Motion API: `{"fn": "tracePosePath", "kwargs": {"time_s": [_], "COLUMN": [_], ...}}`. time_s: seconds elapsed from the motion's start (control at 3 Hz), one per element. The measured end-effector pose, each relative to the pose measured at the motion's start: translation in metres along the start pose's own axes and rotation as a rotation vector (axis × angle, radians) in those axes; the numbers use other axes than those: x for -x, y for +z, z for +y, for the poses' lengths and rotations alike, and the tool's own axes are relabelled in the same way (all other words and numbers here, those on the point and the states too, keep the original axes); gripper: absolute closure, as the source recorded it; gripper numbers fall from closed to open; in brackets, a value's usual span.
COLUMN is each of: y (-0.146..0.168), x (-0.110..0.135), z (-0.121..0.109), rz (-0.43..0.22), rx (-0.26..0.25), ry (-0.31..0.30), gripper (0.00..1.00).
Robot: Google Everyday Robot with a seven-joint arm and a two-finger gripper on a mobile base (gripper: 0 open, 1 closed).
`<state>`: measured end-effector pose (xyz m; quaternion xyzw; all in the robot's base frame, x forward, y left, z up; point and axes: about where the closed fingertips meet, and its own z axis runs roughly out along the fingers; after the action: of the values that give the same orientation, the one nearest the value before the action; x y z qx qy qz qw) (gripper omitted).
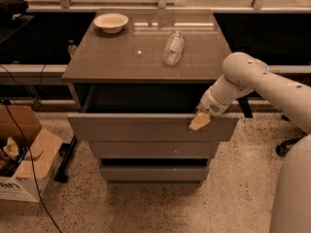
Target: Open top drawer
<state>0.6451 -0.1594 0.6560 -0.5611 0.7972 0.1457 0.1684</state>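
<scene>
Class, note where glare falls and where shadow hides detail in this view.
Camera view: warm light; glare streaks on the cabinet top behind the bottle; inside the top drawer lies deep shadow, contents unreadable; the gripper, at the drawer front's upper edge, is well lit.

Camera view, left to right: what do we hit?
cardboard box → bowl → plastic bottle, lying on its side → gripper, at the right end of the top drawer front panel.
</scene>
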Motion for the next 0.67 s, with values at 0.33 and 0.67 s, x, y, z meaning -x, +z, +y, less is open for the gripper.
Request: {"fn": "tracePosePath", "kwargs": {"time_s": [0.33, 0.67], "y": [-0.0056, -0.0056], "x": [-0.0014, -0.0015], "z": [0.0368, 0.0368], "rz": [-0.010, -0.009], "rx": [0.070, 0.070], "ry": [0.020, 0.020], "gripper": [0.12, 0.00]}}
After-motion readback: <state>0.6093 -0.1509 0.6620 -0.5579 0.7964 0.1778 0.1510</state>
